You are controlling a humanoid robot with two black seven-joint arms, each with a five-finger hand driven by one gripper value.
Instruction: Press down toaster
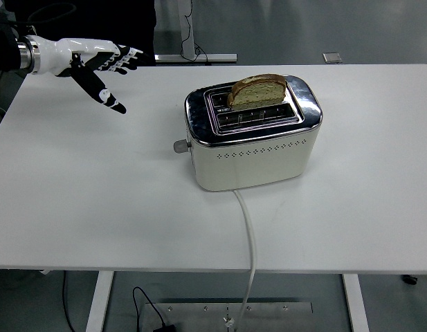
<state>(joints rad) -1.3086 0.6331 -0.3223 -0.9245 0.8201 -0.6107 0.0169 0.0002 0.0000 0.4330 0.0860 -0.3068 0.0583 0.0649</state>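
Observation:
A cream and chrome two-slot toaster (251,138) stands in the middle of the white table (95,207). A slice of brown bread (258,90) stands up out of its rear slot. The lever knob (178,146) on the toaster's left end sits high. My left hand (102,66), white with black fingertips, hovers open with fingers spread over the table's far left corner, well away from the toaster. The right arm is out of view.
The toaster's white cord (249,235) runs from its front over the near table edge. A person in dark clothes (82,21) stands behind the table at the top left.

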